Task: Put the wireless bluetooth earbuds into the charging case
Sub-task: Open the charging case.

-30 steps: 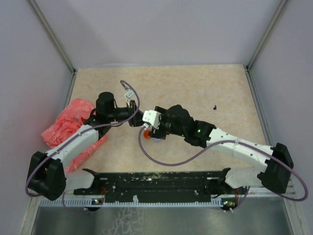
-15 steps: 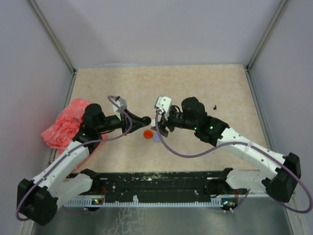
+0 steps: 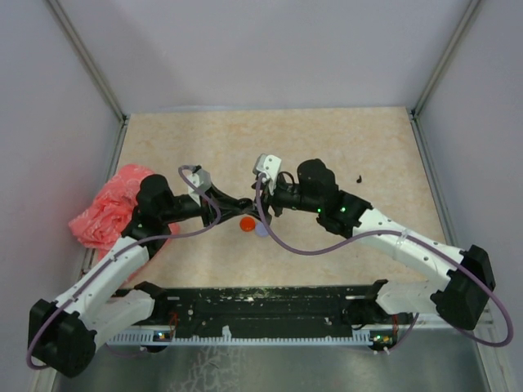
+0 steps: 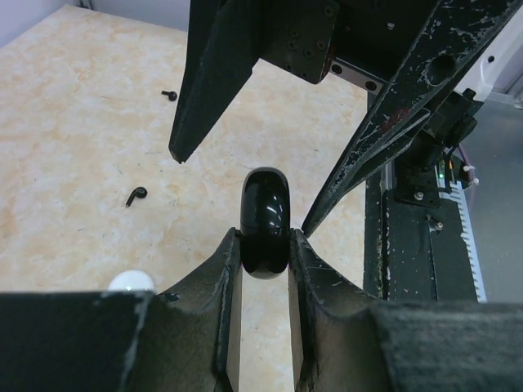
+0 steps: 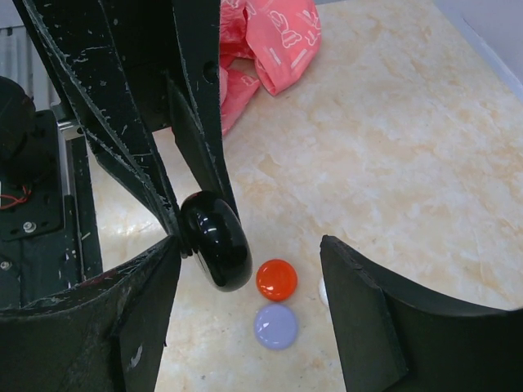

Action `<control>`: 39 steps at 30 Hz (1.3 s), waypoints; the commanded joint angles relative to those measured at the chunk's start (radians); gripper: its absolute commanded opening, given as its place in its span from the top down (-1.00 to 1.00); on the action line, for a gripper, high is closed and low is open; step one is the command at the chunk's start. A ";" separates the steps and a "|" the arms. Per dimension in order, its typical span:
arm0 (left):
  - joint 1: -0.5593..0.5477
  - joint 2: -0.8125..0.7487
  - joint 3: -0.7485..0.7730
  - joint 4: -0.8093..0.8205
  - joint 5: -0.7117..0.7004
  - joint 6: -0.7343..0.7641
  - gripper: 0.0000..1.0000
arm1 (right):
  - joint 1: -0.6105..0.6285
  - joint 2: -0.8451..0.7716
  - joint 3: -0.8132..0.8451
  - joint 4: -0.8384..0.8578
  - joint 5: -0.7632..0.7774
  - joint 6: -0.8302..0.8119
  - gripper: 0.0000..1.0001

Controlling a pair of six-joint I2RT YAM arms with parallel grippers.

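My left gripper is shut on a glossy black round charging case, held on edge above the table. My right gripper is open and straddles that case; its left finger is close beside the case and its right finger stands well clear. In the top view the two grippers meet at mid-table. Two tiny black earbuds lie loose on the table beyond; one earbud shows at the right in the top view.
A red disc and a lilac disc lie side by side under the grippers. A white round piece sits close by. A crumpled pink bag lies at the left edge, beside the left arm.
The right gripper rose a little, swung right, then came back left around the case. The left arm drew back left, still shut on the case.
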 commanded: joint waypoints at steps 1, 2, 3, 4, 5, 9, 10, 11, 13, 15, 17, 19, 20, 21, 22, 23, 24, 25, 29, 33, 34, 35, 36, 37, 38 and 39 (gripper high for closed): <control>0.000 0.005 -0.016 0.061 0.090 0.001 1.00 | -0.020 0.005 0.016 0.068 0.018 0.006 -0.37; -0.001 0.005 -0.019 0.064 0.098 0.002 1.00 | -0.026 0.004 0.013 0.065 0.022 0.006 -0.37; 0.000 0.005 -0.022 0.068 0.111 0.004 1.00 | -0.034 0.002 0.012 0.062 0.022 0.006 -0.36; -0.001 0.006 -0.025 0.069 0.120 0.005 1.00 | -0.042 -0.001 0.011 0.056 0.021 0.005 -0.36; -0.001 0.008 -0.026 0.068 0.129 0.006 1.00 | -0.048 -0.006 0.011 0.050 0.022 0.003 -0.36; -0.001 0.012 -0.029 0.070 0.166 0.014 1.00 | -0.088 -0.034 0.000 0.036 0.018 -0.004 -0.35; -0.001 0.013 -0.030 0.071 0.176 0.014 1.00 | -0.098 -0.041 -0.003 0.032 0.012 -0.005 -0.35; -0.002 0.014 -0.031 0.074 0.183 0.014 1.00 | -0.108 -0.047 -0.006 0.030 0.004 -0.005 -0.35; 0.000 0.018 -0.035 0.087 0.201 0.009 1.00 | -0.117 -0.056 -0.006 0.024 -0.004 -0.005 -0.35; -0.001 0.023 -0.038 0.102 0.216 0.002 1.00 | -0.122 -0.063 -0.009 0.022 -0.006 -0.006 -0.34; -0.001 0.028 -0.039 0.106 0.221 0.000 1.00 | -0.126 -0.067 -0.010 0.022 -0.015 -0.003 -0.34; -0.002 0.030 -0.039 0.108 0.225 0.000 1.00 | -0.133 -0.065 -0.009 0.024 -0.029 0.004 -0.34; -0.002 0.031 -0.041 0.112 0.226 -0.002 1.00 | -0.134 -0.062 -0.006 0.028 -0.036 0.010 -0.34; -0.003 0.028 -0.044 0.117 0.223 -0.002 1.00 | -0.134 -0.059 -0.005 0.028 -0.043 0.015 -0.34; -0.003 0.026 -0.048 0.122 0.220 -0.004 1.00 | -0.135 -0.053 -0.003 0.027 -0.047 0.020 -0.34; -0.002 0.023 -0.052 0.125 0.208 -0.006 1.00 | -0.134 -0.049 0.001 0.025 -0.048 0.028 -0.34; -0.003 0.020 -0.058 0.129 0.189 -0.007 1.00 | -0.136 -0.045 0.005 0.021 -0.048 0.037 -0.34; -0.003 0.017 -0.064 0.133 0.162 -0.012 1.00 | -0.137 -0.045 0.008 0.018 -0.048 0.043 -0.34; -0.003 0.005 -0.089 0.152 0.029 -0.050 1.00 | -0.154 -0.051 0.021 -0.025 -0.007 0.069 -0.34; -0.003 -0.021 -0.106 0.150 -0.138 -0.084 1.00 | -0.204 -0.036 0.021 -0.088 0.072 0.125 -0.33; -0.002 -0.028 -0.116 0.161 -0.173 -0.095 1.00 | -0.220 -0.030 0.019 -0.101 0.087 0.142 -0.32; -0.002 -0.034 -0.130 0.182 -0.215 -0.116 1.00 | -0.233 -0.022 0.017 -0.112 0.109 0.159 -0.31; -0.003 -0.040 -0.147 0.208 -0.254 -0.144 1.00 | -0.244 -0.012 0.016 -0.125 0.133 0.174 -0.30; -0.001 -0.042 -0.164 0.239 -0.284 -0.160 1.00 | -0.255 0.001 0.014 -0.138 0.160 0.184 -0.29; -0.001 -0.042 -0.177 0.260 -0.311 -0.182 1.00 | -0.263 0.013 0.012 -0.147 0.179 0.193 -0.29; -0.002 -0.040 -0.186 0.272 -0.355 -0.206 1.00 | -0.270 0.028 0.012 -0.159 0.210 0.201 -0.28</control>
